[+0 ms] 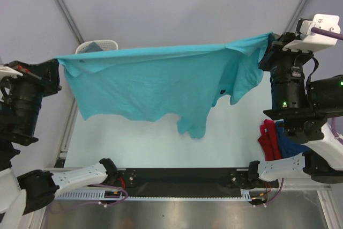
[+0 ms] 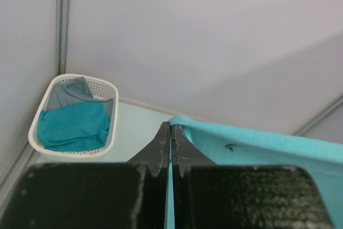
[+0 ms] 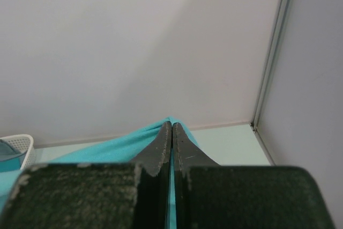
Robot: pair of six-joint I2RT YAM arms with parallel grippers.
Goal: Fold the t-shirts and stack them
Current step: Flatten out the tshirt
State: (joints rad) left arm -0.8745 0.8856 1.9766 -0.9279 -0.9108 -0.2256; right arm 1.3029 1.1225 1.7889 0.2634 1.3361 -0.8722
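Above the table (image 1: 134,143), both jaws pinch the teal t-shirt (image 1: 155,81) by its top edge, hem hanging loose.

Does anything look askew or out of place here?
The teal t-shirt, stretched in the air between the left gripper and right gripper, hangs unevenly: one part droops lower right of middle. A red shirt and navy shirt lie crumpled at the right edge of the table.

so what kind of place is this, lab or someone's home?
Probably a lab robot cell: plain panel walls on metal framing, left pincer and right pincer holding a teal t-shirt spread above the table, white basket in the corner.
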